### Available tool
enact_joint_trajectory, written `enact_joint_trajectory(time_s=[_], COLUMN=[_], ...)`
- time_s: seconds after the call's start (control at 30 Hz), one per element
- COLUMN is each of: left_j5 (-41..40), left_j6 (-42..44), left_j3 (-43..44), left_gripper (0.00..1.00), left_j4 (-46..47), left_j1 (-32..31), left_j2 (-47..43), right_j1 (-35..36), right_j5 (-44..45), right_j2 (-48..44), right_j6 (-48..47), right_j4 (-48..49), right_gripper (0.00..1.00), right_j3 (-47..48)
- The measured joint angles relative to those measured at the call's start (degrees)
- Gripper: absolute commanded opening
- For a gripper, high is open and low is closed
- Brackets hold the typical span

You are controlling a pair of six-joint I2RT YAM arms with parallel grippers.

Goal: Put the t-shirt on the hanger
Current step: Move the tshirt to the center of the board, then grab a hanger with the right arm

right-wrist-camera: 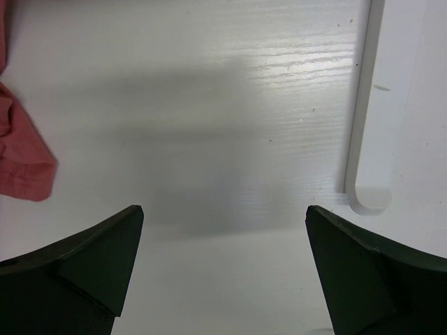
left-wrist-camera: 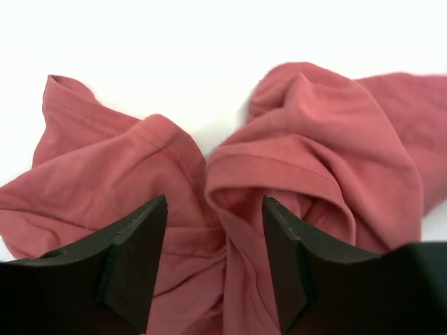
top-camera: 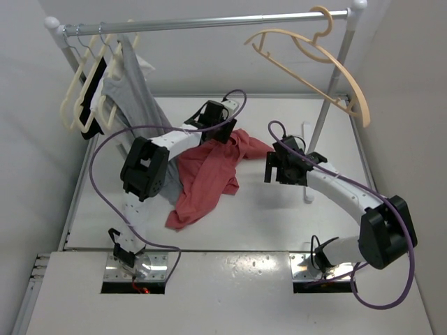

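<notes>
The left jaws stand partly apart astride a bunched fold of the t-shirt (left-wrist-camera: 307, 139); whether they actually pinch it I can't tell. The right jaws gape wide over bare table (right-wrist-camera: 223, 105), holding nothing. The salmon shirt lies crumpled on the table between both arms. The hanger (top-camera: 363, 110) hangs from the rail (top-camera: 209, 22), up right.

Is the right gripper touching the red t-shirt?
Apart. The right wrist view shows the right gripper open over bare table, with clear tabletop between it and the t-shirt.
</notes>
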Motion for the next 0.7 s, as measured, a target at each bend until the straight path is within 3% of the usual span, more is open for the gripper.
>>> enact_joint_trajectory(time_s=[0.3,0.4,0.43,0.6,0.7], left_j5=[-0.72,0.31,0.92,4.31,6.45], left_j6=[-0.63,-0.5,-0.26,0.83,2.51], left_j3=[1.55,1.09,0.79,-0.35,-2.27], left_gripper=[0.37,0.16,0.02,0.0,0.0], left_j4=[-0.44,-0.9,-1.14,-1.11,-2.23], left_j1=[0.57,1.14,1.42,2.62,3.02], left_j2=[3.87,4.92,5.03,4.5,2.1], right_j1=[0.44,0.5,0.5,0.55,0.66], right_j5=[-0.42,-1.95,-3.13,-15.91,-25.99], right_j2=[0.04,0.04,0.04,0.07,1.42], right_j6=[-5.73,-9.86,-11.56,-21.18,-25.97], right_j4=[-0.48,-1.11,-1.55,-5.86,-10.86], right_gripper=[1.0,0.97,0.96,0.89,0.86], right_j3=[3.65,5.16,5.73,12.41,22.6])
